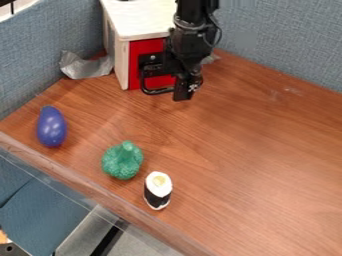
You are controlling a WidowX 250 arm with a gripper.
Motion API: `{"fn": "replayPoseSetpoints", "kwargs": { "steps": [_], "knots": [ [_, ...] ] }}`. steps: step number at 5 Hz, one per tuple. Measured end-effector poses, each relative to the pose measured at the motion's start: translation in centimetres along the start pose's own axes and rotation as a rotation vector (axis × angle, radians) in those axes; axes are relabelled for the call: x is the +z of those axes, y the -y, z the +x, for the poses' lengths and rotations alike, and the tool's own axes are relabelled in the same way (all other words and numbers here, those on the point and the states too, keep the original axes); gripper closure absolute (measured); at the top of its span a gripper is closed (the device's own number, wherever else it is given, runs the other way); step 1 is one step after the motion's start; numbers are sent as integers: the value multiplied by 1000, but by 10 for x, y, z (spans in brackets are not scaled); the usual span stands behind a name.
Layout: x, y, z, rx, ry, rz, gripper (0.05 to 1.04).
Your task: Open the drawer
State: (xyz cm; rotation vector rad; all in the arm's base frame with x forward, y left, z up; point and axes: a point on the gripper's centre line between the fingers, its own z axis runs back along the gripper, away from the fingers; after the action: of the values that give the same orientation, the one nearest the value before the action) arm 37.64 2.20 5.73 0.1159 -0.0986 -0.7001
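The gripper [183,91] hangs at the top centre, in front of the right part of the drawer's red front [147,46] and just above the wooden surface. The drawer looks shut in its white cabinet [121,59]. A black handle [155,92] curves out from the lower part of the front. Its right end meets the gripper in the view; whether they touch, I cannot tell. The arm and gripper hide the right side of the drawer front.
A blue eggplant-shaped toy [51,126] lies at the left, a green broccoli toy [122,160] at the lower centre-left, and a sushi roll toy [158,190] near the front edge. Crumpled silver tape [85,66] sits left of the cabinet. Blue partitions [287,37] border the wooden table [247,155].
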Motion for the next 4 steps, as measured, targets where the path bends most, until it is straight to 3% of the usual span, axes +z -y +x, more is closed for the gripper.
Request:
{"fn": "replayPoseSetpoints", "kwargs": {
  "steps": [3,4],
  "knots": [
    [-32,7,2,10,-44,-21,120],
    [-37,5,4,13,-46,-23,397]
  ]
}}
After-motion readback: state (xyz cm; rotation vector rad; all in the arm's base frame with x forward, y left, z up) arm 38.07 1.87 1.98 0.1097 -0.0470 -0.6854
